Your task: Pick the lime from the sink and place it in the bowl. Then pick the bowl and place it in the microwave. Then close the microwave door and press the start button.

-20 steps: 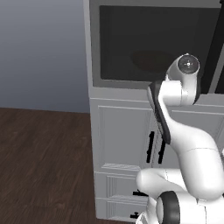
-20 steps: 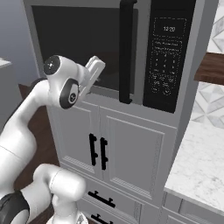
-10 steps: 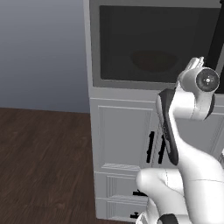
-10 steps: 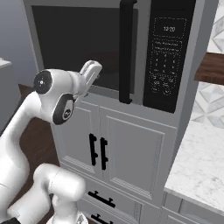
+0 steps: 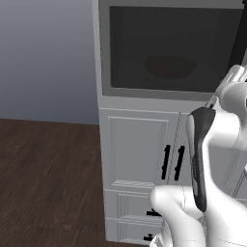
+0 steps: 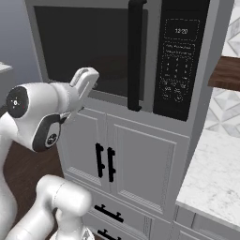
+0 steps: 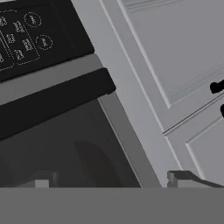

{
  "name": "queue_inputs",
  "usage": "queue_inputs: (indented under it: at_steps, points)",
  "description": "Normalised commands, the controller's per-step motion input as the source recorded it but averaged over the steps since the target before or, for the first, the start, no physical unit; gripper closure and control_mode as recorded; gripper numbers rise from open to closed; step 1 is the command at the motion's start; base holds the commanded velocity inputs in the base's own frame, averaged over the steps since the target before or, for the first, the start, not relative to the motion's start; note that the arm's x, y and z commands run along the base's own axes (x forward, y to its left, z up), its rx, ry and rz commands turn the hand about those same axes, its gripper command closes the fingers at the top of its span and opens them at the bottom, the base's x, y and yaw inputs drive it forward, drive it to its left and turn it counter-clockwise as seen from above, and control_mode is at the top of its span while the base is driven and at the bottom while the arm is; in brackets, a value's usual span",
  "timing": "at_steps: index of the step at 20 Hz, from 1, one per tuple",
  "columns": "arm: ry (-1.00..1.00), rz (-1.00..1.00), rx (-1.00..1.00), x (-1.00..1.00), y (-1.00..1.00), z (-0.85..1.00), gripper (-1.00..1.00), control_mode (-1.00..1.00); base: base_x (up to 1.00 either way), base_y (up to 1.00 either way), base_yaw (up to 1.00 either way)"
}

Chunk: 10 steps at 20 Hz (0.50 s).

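Behind the shut microwave door (image 6: pixel 89 51) the bowl (image 5: pixel 168 66) shows dimly; jaws stand apart, empty.

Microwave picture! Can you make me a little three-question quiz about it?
1. True or false: the microwave door is shut.
2. What shows dimly behind the door's dark window? A) a kettle B) a bowl C) a bottle
3. Fill in: the gripper has its fingers ____ with nothing between them.

Key: 1 true. 2 B. 3 open.
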Motion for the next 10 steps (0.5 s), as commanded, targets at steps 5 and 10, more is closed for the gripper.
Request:
queue_inputs:
  at_steps: [5, 10]
  points:
    - [0.0, 0.0, 0.0, -0.58, 0.0, 0.21, -1.0, -1.0, 0.0, 0.0, 0.0]
    - [-0.1, 0.0, -0.01, -0.52, -0.14, 0.13, -1.0, -1.0, 0.0, 0.0, 0.0]
